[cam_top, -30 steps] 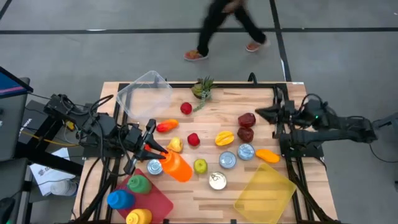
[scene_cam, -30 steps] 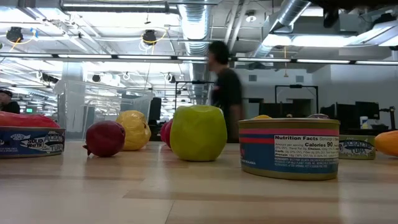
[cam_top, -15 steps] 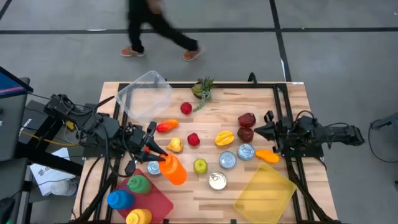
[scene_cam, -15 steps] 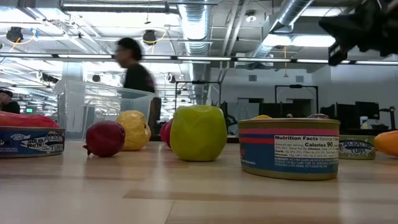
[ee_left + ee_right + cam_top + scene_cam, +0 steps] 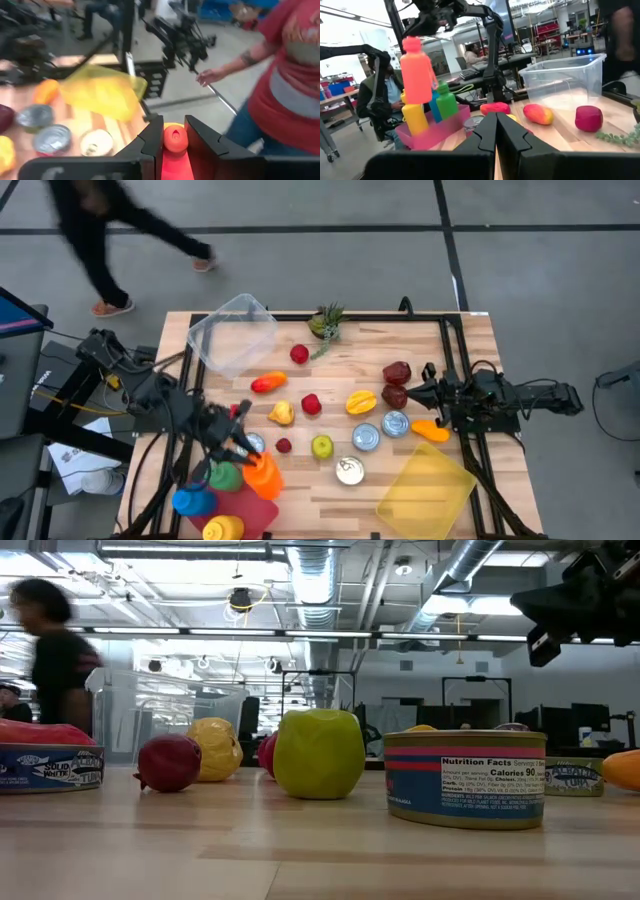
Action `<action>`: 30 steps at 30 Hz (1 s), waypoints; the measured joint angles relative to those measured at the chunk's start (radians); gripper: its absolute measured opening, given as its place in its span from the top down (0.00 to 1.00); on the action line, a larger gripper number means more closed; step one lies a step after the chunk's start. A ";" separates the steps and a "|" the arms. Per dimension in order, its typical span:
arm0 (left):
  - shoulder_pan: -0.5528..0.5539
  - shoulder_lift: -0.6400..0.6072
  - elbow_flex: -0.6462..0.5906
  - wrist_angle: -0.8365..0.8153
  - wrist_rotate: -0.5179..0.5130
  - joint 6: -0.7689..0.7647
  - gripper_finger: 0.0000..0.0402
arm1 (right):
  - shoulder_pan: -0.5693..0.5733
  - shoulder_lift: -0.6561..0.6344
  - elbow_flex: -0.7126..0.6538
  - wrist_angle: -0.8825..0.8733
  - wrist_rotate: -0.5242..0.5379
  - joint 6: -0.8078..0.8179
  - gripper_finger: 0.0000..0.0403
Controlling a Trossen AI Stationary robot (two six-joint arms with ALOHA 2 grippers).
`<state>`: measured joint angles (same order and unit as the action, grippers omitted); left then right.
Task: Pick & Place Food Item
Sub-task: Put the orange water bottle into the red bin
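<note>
My left gripper (image 5: 240, 448) is shut on an orange bottle (image 5: 262, 473) at the table's near left. The bottle hangs above the edge of a red tray (image 5: 262, 508) that holds a green bottle (image 5: 222, 477), a blue bottle (image 5: 192, 500) and a yellow bottle (image 5: 222, 528). The right wrist view shows the orange bottle (image 5: 417, 70) upright above the tray (image 5: 437, 131). My right gripper (image 5: 420, 385) is shut and hovers at the right side, beside two dark red food items (image 5: 396, 373), touching nothing. It shows high up in the low view (image 5: 560, 610). My left gripper pinches the orange bottle between its two fingers (image 5: 152, 137) at its top end, just below the cap (image 5: 176, 135). The bottle is lifted clear and hangs upright above the red tray's edge.
Loose food lies mid-table: a green apple (image 5: 321, 446), a mango (image 5: 361, 401), tomatoes (image 5: 299, 354), a pepper (image 5: 267, 383), an orange piece (image 5: 430, 430) and several cans (image 5: 366, 437). A clear tub (image 5: 232, 332) stands far left, a yellow tub (image 5: 425, 490) near right. A person (image 5: 90, 240) walks beyond the far edge.
My left gripper has carried the orange bottle toward the near edge and the left, from beside the cans to over the red tray. My right gripper has come down and a little toward the near edge, next to the dark red items. The person has walked leftward.
</note>
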<state>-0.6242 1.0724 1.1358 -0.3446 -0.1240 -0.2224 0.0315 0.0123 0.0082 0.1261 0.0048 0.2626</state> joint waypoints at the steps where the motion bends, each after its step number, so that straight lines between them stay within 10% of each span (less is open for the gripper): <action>1: -0.017 0.011 0.000 -0.003 0.000 0.000 0.86 | 0.000 0.000 0.000 -0.002 0.000 0.000 1.00; 10: -0.122 0.102 -0.014 -0.094 -0.001 0.010 0.85 | 0.000 0.000 0.000 -0.002 -0.001 0.000 1.00; 30: -0.207 0.073 -0.326 0.239 -0.042 -0.026 0.84 | 0.000 0.000 -0.001 -0.002 -0.001 0.000 1.00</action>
<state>-0.8317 1.1454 0.8097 -0.1051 -0.1660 -0.2485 0.0315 0.0124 0.0074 0.1242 0.0040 0.2627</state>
